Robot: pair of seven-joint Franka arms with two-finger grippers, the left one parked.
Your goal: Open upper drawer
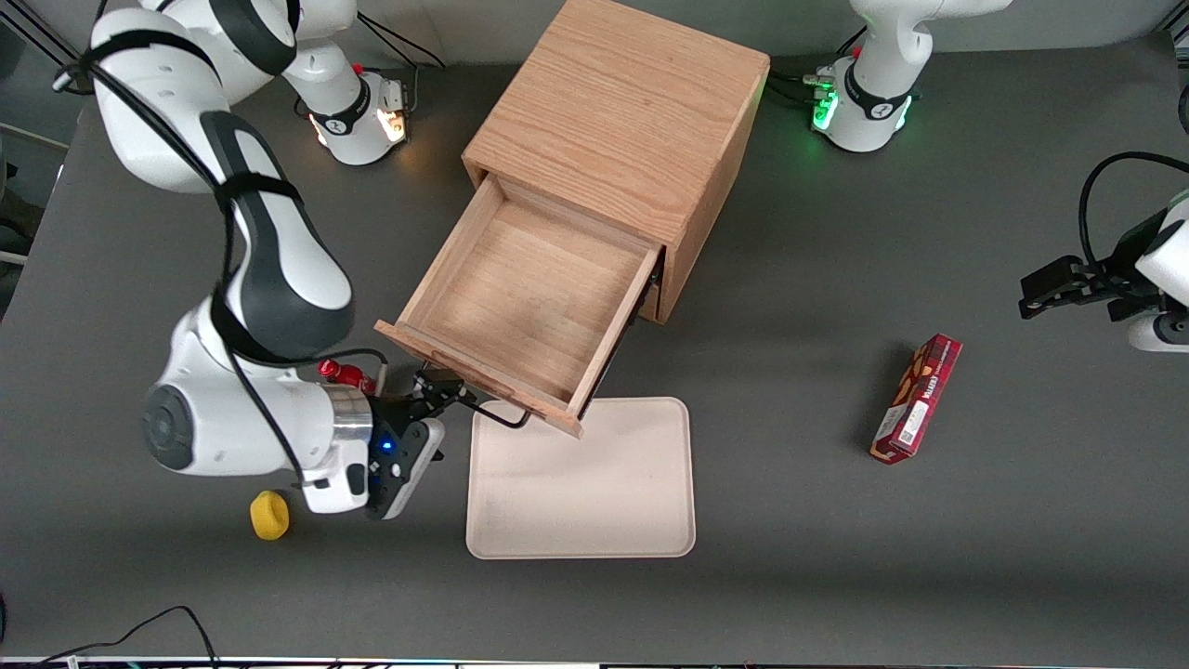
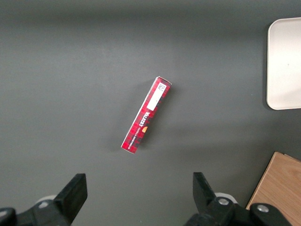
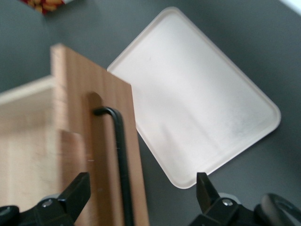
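The upper drawer (image 1: 525, 302) of the wooden cabinet (image 1: 622, 121) stands pulled far out toward the front camera, and its tray is empty. Its black wire handle (image 1: 500, 418) runs along the drawer front (image 3: 70, 122). My right gripper (image 1: 444, 390) sits at the working arm's end of that handle, level with the drawer front. In the right wrist view the gripper (image 3: 141, 188) is open, fingers spread wide. The handle (image 3: 120, 155) passes between them without touching either finger.
A beige tray (image 1: 581, 483) lies on the table just nearer the front camera than the drawer front, partly under it. A small yellow object (image 1: 269, 514) rests beside my wrist. A red snack box (image 1: 915, 400) lies toward the parked arm's end.
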